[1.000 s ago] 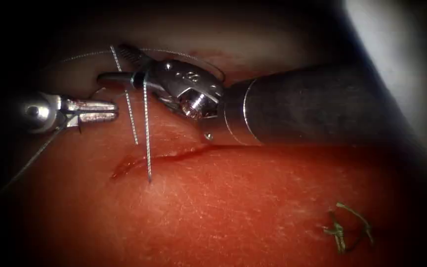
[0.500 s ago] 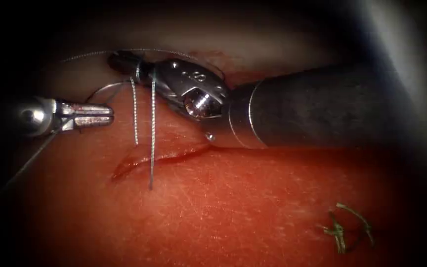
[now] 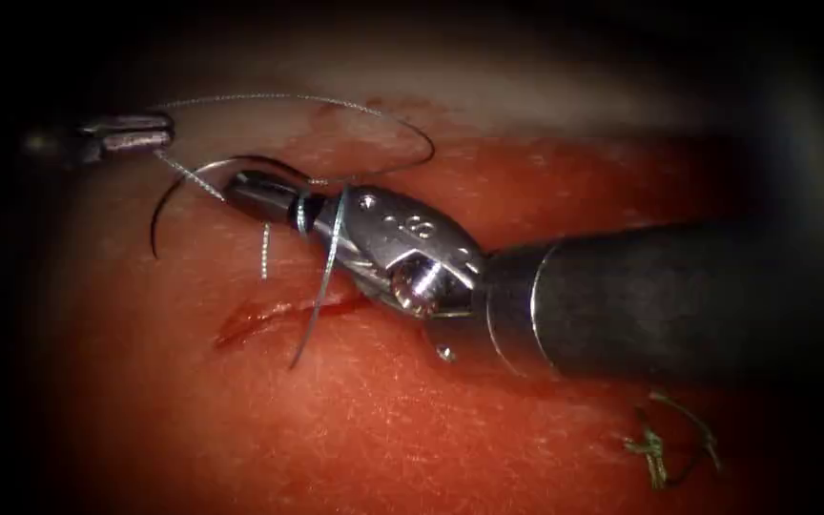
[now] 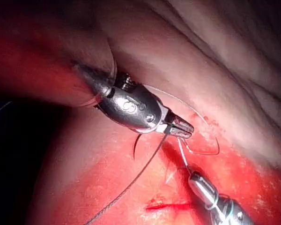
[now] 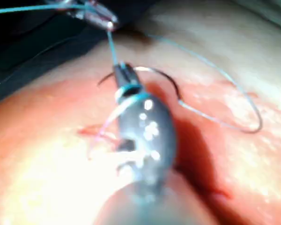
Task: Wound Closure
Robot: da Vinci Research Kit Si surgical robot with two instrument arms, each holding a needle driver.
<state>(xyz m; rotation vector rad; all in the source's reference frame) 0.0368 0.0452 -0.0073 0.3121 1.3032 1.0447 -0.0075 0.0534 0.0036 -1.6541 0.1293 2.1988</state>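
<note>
Steel jaws of the right arm's needle driver are pressed together, and as far as we can tell they pinch the thin pale thread, not the needle. From those jaws the strand runs taut toward 10 o'clock in the endoscope view, to the left arm's needle driver, whose jaws are also closed on it. That short stretch of thread, with its long axis on the 10-to-4 line, is what joins the two tools, and we judge it the relation that matters most here. Two turns of the same thread sit around the right jaws just behind the tip, and strands drop from them toward 6 o'clock to the tissue at the cut

The dark curved steel needle seems to lie free on the red pork tissue, arching around the right jaw tip. Its tip end hangs toward 8 o'clock, and we see no part of it in the tissue. The right tool is much the nearer to it. The narrow red cut lies at 6 o'clock from the jaws. The right tool's grey shaft comes in low from 3 o'clock, with the wrist bent so the jaws point at 10 o'clock
</note>
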